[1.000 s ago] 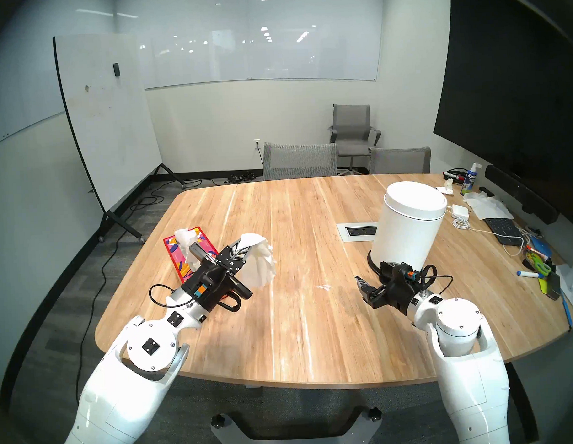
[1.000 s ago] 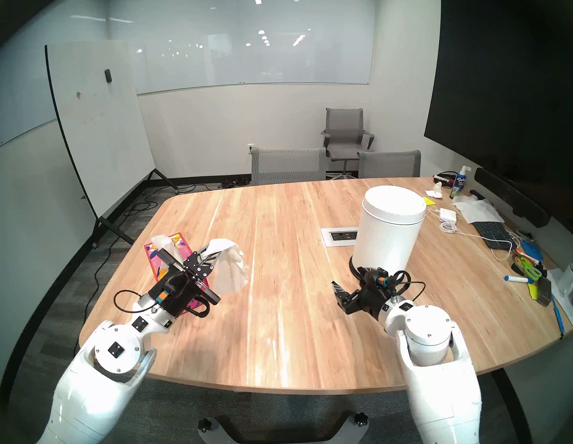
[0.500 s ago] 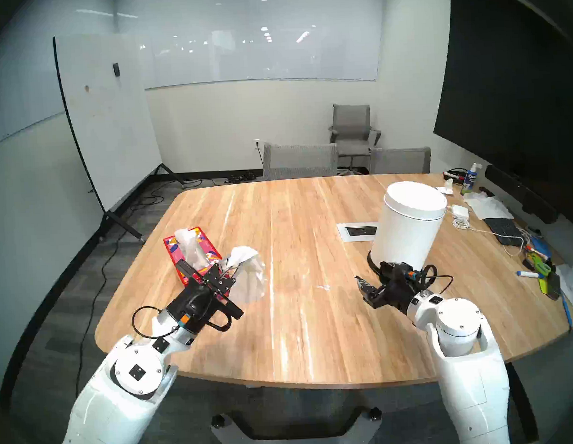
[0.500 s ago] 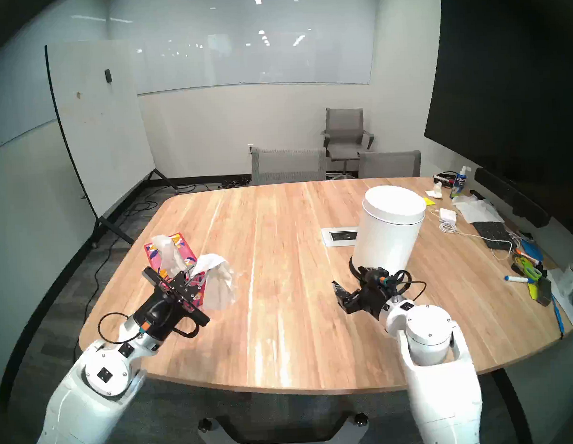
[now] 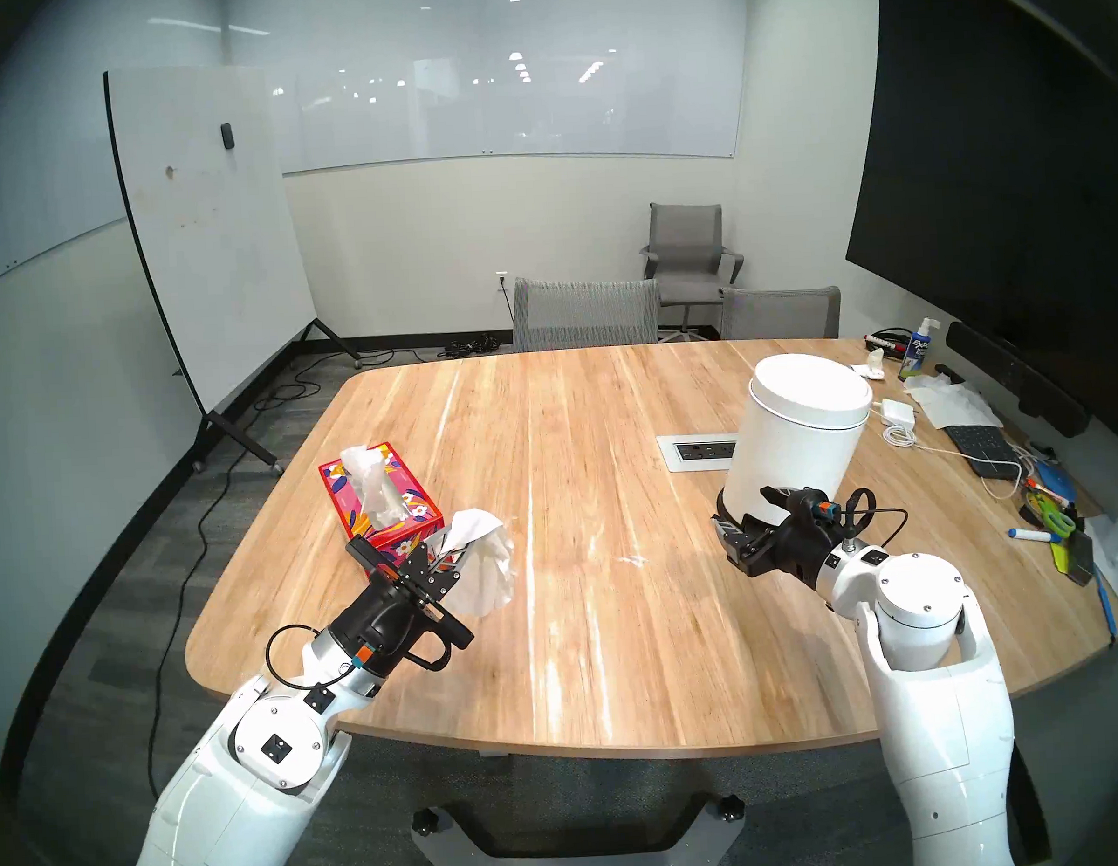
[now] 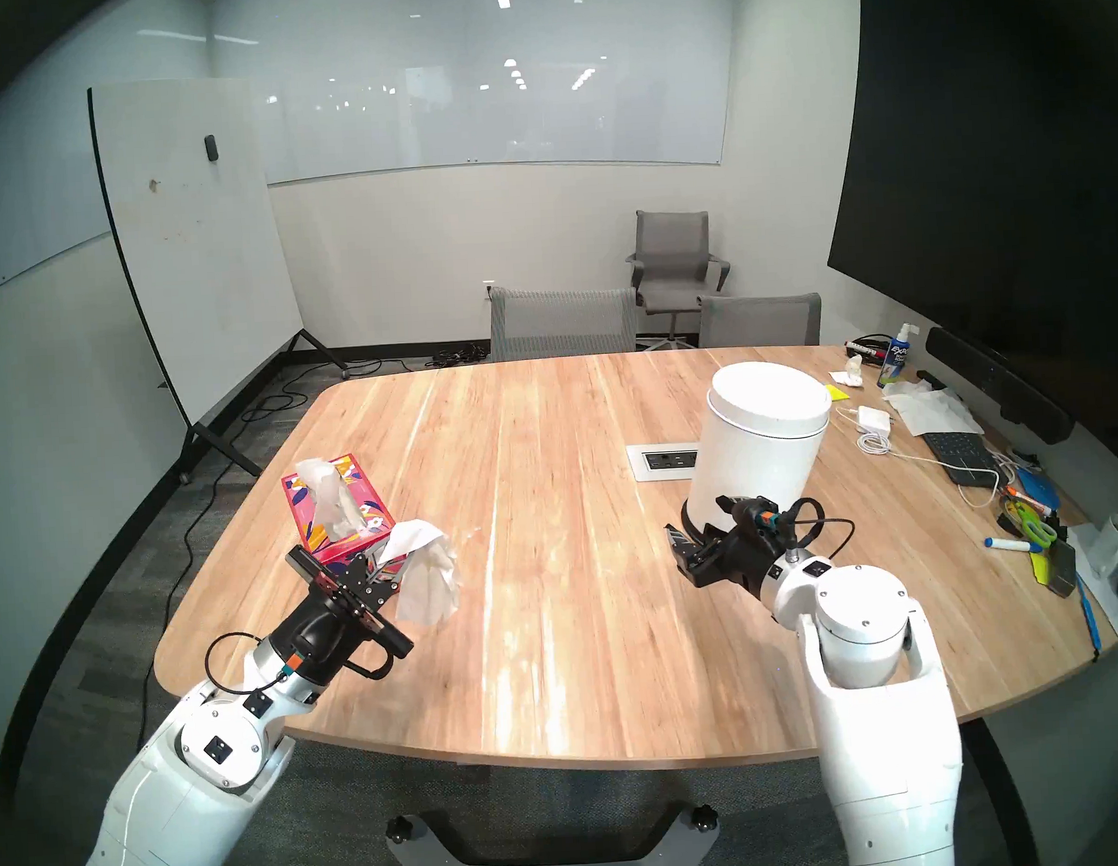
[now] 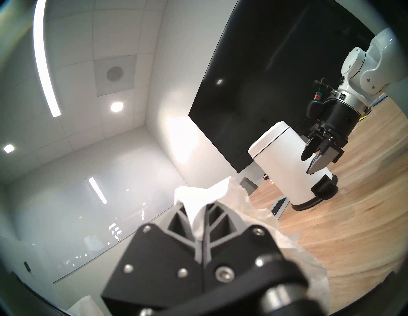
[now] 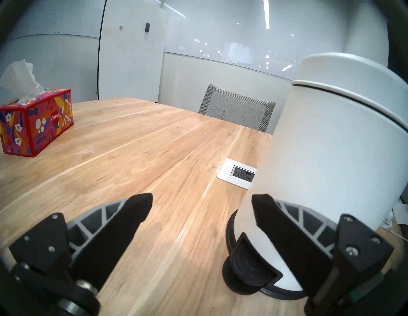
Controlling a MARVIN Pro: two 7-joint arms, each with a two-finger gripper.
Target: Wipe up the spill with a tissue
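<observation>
So, from the left: I have the box (image 5: pixel 382 500) standing near the table's (image 5: pixel 621 678) left edge, one sheet poking out of its slot – handy for a second pull if I need one. Just beside it, my left gripper (image 5: pixel 454 546) is clamped tight on the tissue (image 5: pixel 485 562), pinching it at the top so the rest hangs loose below the fingers, clear of the wood; I judge that a free-hanging sheet will drape flat when I lower it. The spill (image 5: pixel 631 559) shows as a small whitish glossy smear near the middle of the table, to the right of the tissue and apart from it – not yet touched. Further right, my right gripper (image 5: pixel 742 518) hovers with its jaws wide apart and nothing between them, just in front of the bin (image 5: pixel 796 436). The bin's lid is down, so I cannot tell what is inside; presumably it waits there for the used tissue.
</observation>
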